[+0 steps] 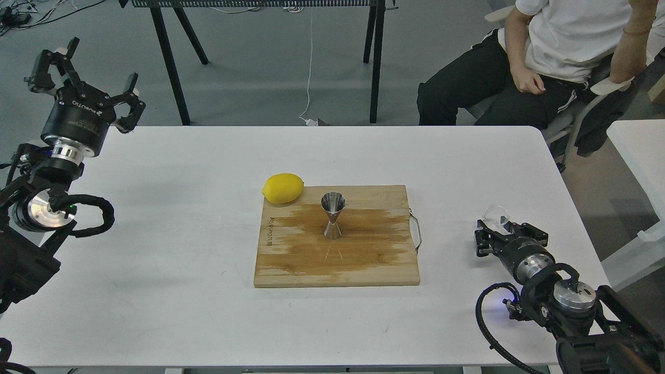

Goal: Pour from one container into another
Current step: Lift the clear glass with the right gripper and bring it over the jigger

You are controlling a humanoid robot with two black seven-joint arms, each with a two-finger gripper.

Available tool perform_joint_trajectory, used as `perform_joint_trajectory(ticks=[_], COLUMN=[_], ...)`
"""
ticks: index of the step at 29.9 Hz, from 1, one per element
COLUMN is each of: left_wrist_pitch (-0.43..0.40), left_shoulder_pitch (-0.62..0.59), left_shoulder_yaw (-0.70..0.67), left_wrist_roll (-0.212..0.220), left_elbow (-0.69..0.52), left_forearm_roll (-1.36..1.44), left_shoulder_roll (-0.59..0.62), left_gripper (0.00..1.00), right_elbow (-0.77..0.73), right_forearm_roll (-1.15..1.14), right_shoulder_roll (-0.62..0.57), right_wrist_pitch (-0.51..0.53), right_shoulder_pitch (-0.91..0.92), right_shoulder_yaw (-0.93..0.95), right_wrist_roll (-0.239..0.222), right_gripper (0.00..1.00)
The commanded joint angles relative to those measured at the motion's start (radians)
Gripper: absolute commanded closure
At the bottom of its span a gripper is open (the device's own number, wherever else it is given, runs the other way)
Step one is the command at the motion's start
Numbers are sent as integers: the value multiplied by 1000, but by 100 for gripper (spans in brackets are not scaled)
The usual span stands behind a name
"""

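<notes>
**A:** Where do our task things sit? 
**B:** The steel jigger (332, 215) stands upright near the middle of the wooden cutting board (363, 259); a lemon (283, 188) rests at its ten o'clock, on the board's corner. The clear glass cup (496, 215) is well apart, at the jigger's three o'clock, near the desk's (182, 270) right edge.

**A:** And our fingers? 
**B:** Our right gripper (493, 228) sits low at the cup, fingers apparently closed around it, though the glass blurs the contact. Our left gripper (88, 78) hangs above the desk's far-left corner, fingers spread wide, holding nothing.

**A:** How will the cup handle? 
**B:** We judge it light, rigid, slick and breakable; a hold across its side wall, firm but gentle, looks best. The jigger looks top-heavy on its narrow waist, so a nudge could tip it.

**A:** The surroundings? 
**B:** A smooth white desk; the board shows a darker, stained patch around the jigger. Beyond, a grey floor, black trestle legs, a trailing cable, and a seated person at one o'clock.
</notes>
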Motion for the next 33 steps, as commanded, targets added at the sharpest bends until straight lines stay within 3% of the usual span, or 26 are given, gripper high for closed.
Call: perform_joint_trajectory(ticks=[1, 5, 11, 23, 33], left_wrist_pitch=[0, 0, 0, 0, 0], left_shoulder_pitch=[0, 0, 0, 1, 3], left_shoulder_yaw=[0, -2, -2, -2, -2], left_wrist_roll=[-2, -2, -3, -3, -3], left_elbow=[0, 0, 0, 0, 0], left_forearm_roll=[0, 0, 0, 0, -2], left_shoulder_roll=[5, 12, 21, 48, 55], left_gripper=[0, 0, 0, 0, 0], right_elbow=[133, 327, 521, 497, 469], right_forearm_roll=[-2, -16, -39, -306, -485], right_shoulder_roll=[-13, -75, -118, -111, -92], right_wrist_pitch=[-5, -46, -253, -301, -321], right_shoulder_pitch=[-36, -43, 51, 325, 391], right_shoulder_yaw=[4, -11, -75, -448, -557], right_wrist_roll=[-8, -8, -6, -5, -3], right_gripper=[59, 59, 59, 60, 61])
